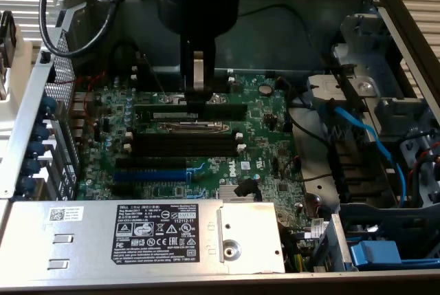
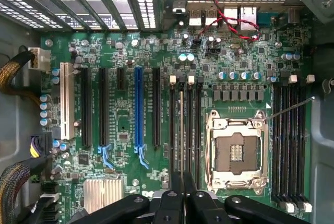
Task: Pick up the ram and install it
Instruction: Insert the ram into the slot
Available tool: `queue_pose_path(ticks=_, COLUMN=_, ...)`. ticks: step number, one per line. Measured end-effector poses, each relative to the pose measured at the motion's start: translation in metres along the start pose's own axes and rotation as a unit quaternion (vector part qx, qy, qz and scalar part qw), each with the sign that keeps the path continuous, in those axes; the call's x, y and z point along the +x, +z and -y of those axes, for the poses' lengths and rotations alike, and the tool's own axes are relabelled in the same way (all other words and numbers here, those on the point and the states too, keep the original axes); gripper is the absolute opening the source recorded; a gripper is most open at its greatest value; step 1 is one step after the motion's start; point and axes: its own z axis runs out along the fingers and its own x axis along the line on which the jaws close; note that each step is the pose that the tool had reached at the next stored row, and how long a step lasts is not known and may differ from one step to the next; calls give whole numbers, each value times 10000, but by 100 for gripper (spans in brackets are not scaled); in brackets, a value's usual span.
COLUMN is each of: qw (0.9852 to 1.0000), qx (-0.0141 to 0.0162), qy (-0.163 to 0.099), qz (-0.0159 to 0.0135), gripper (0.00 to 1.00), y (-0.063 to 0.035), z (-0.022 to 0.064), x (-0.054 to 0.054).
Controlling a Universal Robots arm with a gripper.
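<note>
Open PC case, green motherboard (image 1: pixel 265 137) | pincer (image 1: pixel 197 99) clamped on the ram (image 1: pixel 155 111), black DIMM slots (image 1: pixel 182 145) just beside | imo keep it level, press straight down

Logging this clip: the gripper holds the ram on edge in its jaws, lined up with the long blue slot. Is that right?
Not the blue slot. The gripper holds the ram on edge in its jaws, lined up with the black slots with white end clips beside the CPU socket; the blue slot lies apart, with other slots between. The wrist view shows it.
</note>
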Motion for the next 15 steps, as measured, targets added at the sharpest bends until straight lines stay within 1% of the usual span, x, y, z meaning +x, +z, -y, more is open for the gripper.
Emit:
queue_pose_path(ticks=1, qw=10000, qx=-2, qy=0, qz=0, gripper=12, y=28, z=0, x=22)
queue_pose_path(ticks=3, qw=10000, qx=-18, qy=0, qz=0, gripper=12, y=82, z=0, x=29)
queue_pose_path(ticks=4, qw=10000, qx=-47, qy=0, qz=-1, gripper=12, y=107, z=0, x=29)
queue_pose_path(ticks=5, qw=9999, qx=-102, qy=1, qz=-2, gripper=12, y=126, z=-1, x=29)
queue_pose_path(ticks=6, qw=9998, qx=-175, qy=2, qz=-4, gripper=12, y=141, z=4, x=31)
queue_pose_path(ticks=7, qw=9997, qx=-224, qy=3, qz=-6, gripper=12, y=149, z=16, x=31)
queue_pose_path(ticks=8, qw=9997, qx=-230, qy=-1, qz=-5, gripper=12, y=151, z=23, x=29)
queue_pose_path(ticks=15, qw=9997, qx=-230, qy=-14, qz=-4, gripper=12, y=186, z=23, x=-27)
